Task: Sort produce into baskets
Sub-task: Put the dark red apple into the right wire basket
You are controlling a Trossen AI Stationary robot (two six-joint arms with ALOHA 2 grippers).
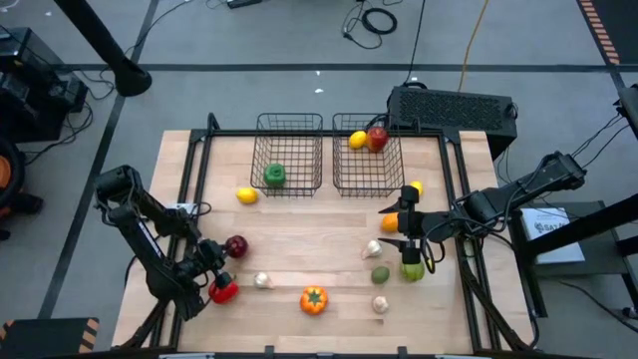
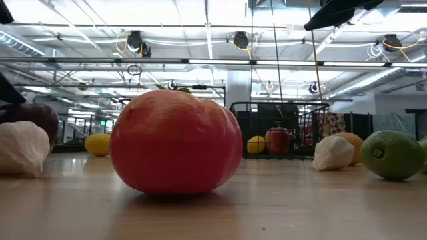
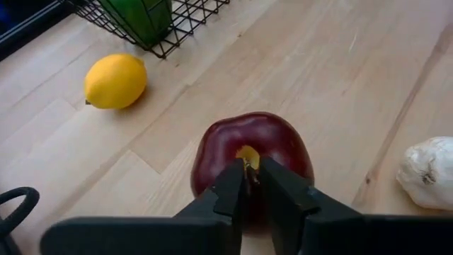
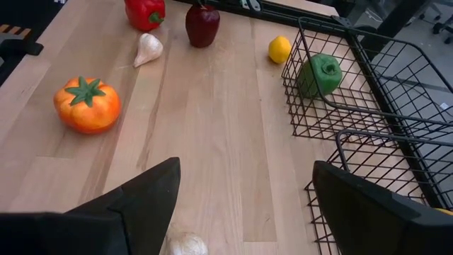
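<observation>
Though nearly shut, left pincer (image 3: 252,185) on dark apple (image 3: 251,152)

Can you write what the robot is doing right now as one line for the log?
left gripper: closing on dark red apple's stem | right gripper: open, above table | left basket: green pepper

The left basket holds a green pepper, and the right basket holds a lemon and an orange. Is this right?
Not quite. The right basket holds a lemon and a red apple, not an orange; the high view shows this. The left basket does hold a green pepper.
</observation>
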